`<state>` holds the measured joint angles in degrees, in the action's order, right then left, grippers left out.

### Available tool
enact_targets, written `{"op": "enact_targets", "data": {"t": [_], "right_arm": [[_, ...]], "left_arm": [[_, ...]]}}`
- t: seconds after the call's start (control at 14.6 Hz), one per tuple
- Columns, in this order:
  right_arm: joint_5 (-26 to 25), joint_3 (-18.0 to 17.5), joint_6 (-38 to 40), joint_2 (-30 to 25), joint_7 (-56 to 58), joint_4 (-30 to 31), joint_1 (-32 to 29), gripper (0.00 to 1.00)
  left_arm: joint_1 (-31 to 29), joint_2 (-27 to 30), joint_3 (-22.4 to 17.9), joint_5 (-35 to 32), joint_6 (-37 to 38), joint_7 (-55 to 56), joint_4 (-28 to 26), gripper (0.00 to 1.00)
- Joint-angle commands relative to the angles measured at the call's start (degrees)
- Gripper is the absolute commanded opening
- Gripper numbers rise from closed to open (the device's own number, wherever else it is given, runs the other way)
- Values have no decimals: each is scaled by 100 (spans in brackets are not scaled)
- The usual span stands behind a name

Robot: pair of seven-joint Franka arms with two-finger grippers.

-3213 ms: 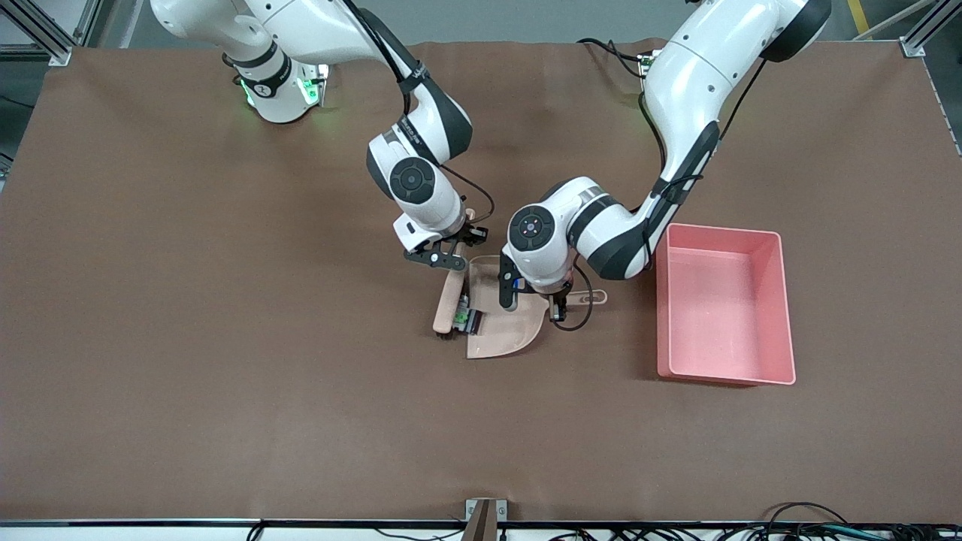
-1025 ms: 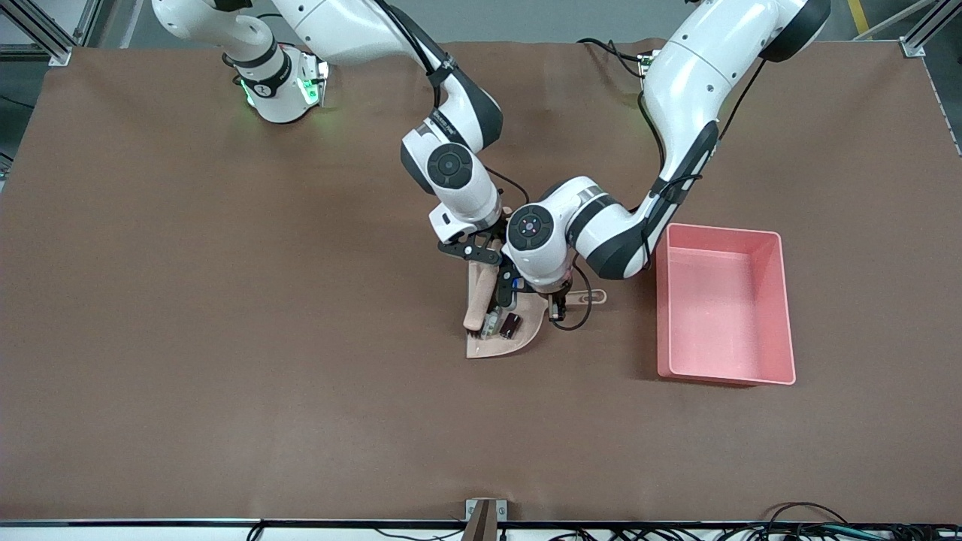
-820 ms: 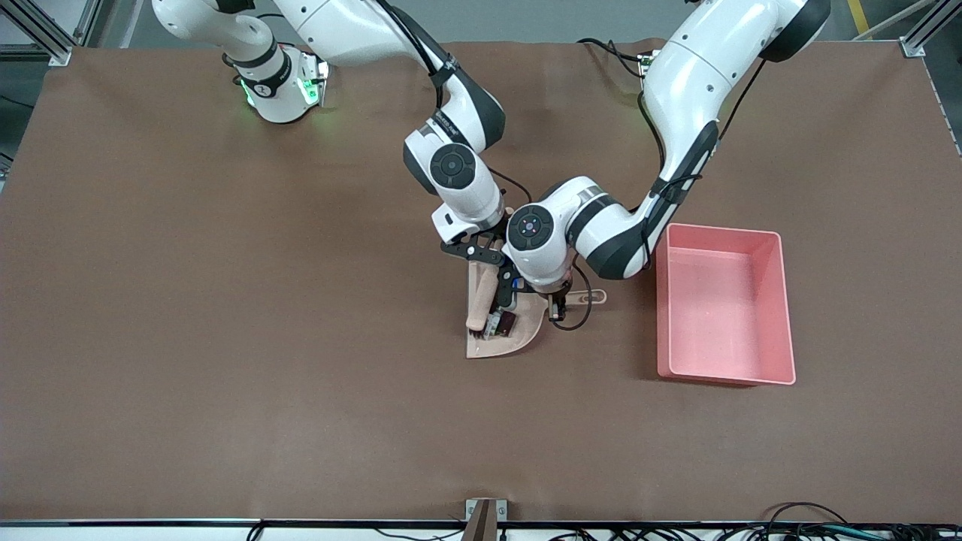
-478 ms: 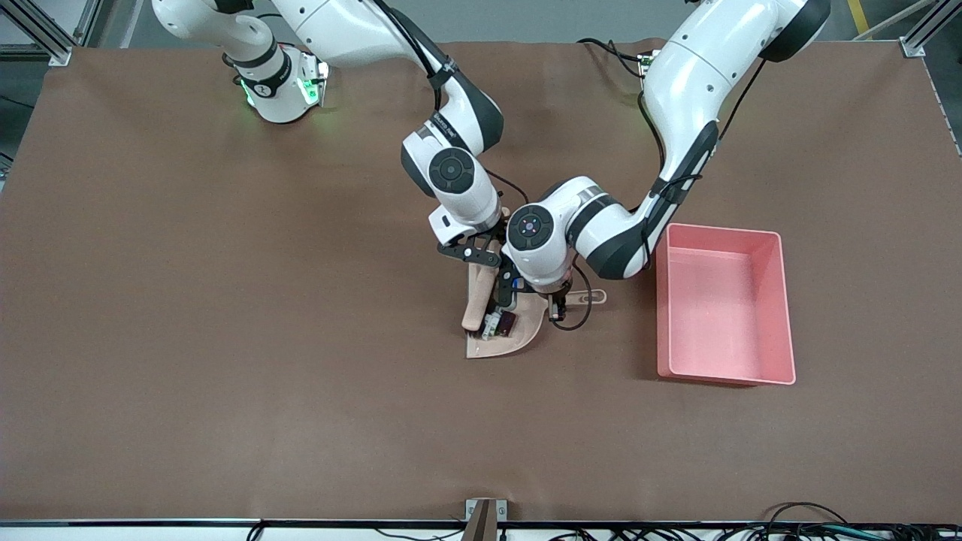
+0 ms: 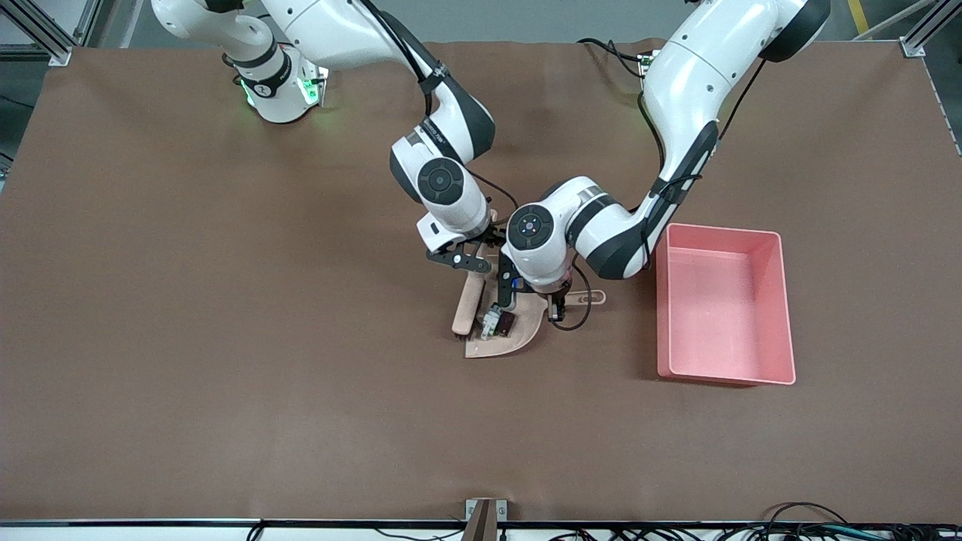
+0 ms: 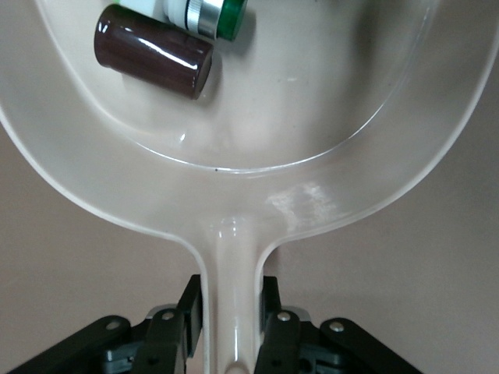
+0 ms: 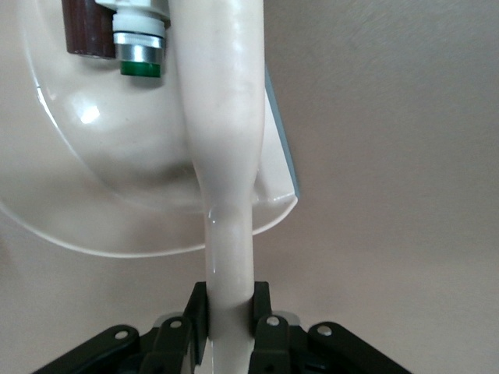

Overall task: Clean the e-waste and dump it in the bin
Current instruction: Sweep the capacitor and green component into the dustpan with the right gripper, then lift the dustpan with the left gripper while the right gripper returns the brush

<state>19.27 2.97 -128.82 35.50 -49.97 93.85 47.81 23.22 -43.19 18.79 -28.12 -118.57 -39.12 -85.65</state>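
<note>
The e-waste lies inside the beige dustpan (image 5: 520, 332): a white-and-green component (image 5: 491, 321) and a small dark brown block (image 5: 507, 323) side by side. The left wrist view shows the dark block (image 6: 153, 52) and the component (image 6: 207, 11) in the dustpan's bowl (image 6: 257, 117). My left gripper (image 6: 231, 312) is shut on the dustpan's handle (image 5: 588, 297), and the pan rests on the table. My right gripper (image 7: 230, 308) is shut on the beige brush (image 5: 466, 306), whose head sits at the pan's open edge. The pink bin (image 5: 725, 315) stands beside the dustpan, toward the left arm's end.
A brown cloth (image 5: 225, 338) covers the whole table. A loop of black cable (image 5: 575, 319) hangs from the left wrist next to the dustpan handle. The two wrists are close together above the pan.
My right arm has drawn the brush back out of the pan toward the right arm's end. The two parts stay in the dustpan; the left arm and pan have not moved.
</note>
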Motion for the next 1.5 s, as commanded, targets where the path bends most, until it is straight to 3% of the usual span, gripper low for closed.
{"op": "enact_targets", "data": {"t": [0.0, 0.41, 0.89, 1.09, 1.44], "right_arm": [[77, -51, 242, -482, 242, 327, -184, 0], [77, -51, 410, -1106, 856, 906, -562, 0], [-98, -15, 314, -2309, 1095, 2240, -835, 0], [-538, -24, 313, -2994, 1339, 2944, -1220, 0], [-565, -15, 357, -3769, 2516, 3797, -2055, 0]], "left_arm": [[60, -102, -7, -88, -281, 142, 92, 29], [60, -102, -7, -88, -360, 133, 48, 28], [-177, 3, 36, -62, -509, 36, 40, 27], [-615, 91, 483, -62, -492, -130, 40, 26], [-1275, 389, 1143, -62, -439, -342, 40, 26]]}}
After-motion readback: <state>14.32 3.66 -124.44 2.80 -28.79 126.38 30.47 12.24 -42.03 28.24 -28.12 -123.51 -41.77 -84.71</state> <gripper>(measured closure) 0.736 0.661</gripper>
